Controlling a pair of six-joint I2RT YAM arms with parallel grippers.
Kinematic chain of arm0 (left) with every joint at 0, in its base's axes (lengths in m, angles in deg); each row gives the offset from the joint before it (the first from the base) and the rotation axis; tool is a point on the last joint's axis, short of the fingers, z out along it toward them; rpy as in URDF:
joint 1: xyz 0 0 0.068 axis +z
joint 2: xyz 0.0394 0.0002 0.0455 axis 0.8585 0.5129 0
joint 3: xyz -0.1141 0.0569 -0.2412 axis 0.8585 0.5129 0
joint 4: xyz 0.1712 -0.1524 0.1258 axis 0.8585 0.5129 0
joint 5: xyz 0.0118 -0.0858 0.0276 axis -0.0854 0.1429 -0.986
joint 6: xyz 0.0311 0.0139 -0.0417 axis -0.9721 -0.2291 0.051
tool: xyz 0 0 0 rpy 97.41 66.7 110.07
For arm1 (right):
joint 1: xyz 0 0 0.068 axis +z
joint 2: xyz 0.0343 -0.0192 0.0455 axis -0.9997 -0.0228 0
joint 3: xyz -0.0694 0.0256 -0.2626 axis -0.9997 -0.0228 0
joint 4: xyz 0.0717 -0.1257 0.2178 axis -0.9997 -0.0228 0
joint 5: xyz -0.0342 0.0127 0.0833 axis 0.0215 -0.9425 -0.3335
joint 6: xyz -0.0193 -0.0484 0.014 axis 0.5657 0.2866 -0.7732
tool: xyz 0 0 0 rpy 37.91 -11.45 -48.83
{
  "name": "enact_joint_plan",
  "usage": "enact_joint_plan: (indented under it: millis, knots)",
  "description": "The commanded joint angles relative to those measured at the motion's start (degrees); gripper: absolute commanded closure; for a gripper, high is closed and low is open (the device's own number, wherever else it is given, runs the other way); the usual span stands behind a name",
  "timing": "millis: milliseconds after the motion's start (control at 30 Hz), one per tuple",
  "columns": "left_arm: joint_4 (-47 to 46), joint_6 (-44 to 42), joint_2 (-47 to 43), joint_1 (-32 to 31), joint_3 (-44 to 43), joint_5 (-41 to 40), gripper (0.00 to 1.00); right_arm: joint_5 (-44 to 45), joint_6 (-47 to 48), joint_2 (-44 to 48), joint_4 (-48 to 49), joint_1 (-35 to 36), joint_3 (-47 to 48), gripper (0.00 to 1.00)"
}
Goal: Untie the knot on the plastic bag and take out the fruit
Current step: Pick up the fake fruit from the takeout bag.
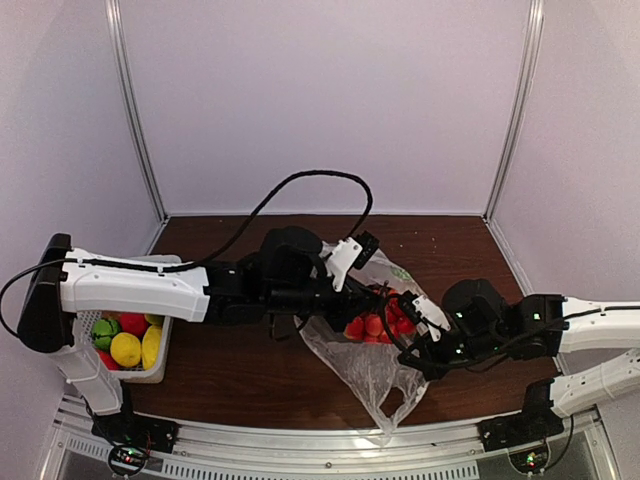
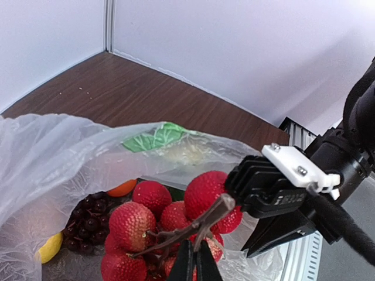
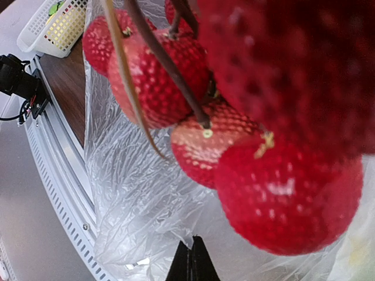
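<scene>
Gripping its brown twig [image 2: 196, 225], the left pincer [image 2: 195, 260] holds the red fruit cluster [image 2: 153, 196] at the mouth of the plastic bag [image 2: 53, 146] on the bench [image 1: 230, 350]. Light, probably bruisable; the stiff twig looks the safest hold. Right pincer [image 3: 190, 260] is closed against bag film.

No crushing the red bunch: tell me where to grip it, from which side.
Grip the red bunch by its brown forked stem, from above through the plastic bag's open mouth. The stem stands clear of the round fruits and is thin enough to pinch; the left gripper holds it there.
</scene>
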Motion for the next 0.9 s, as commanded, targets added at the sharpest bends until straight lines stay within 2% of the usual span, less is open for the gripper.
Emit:
enact_joint_plan:
  millis: [0, 300, 867]
  knots:
    - [0.36, 1.12, -2.57, -0.04, -1.70, -1.70, 1.00, 1.17, -0.89, 0.16, 1.27, 0.24, -1.07, 1.00]
    - [-0.51, 3.33, -6.33, 1.11, -1.78, -0.67, 1.00, 1.37, -1.90, 1.29, 1.78, 0.24, -2.18, 1.00]
    - [6.95, 4.60, -13.27, 5.75, -7.32, 6.96, 1.00, 1.20, -2.61, 0.62, 3.38, 0.24, -2.61, 1.00]
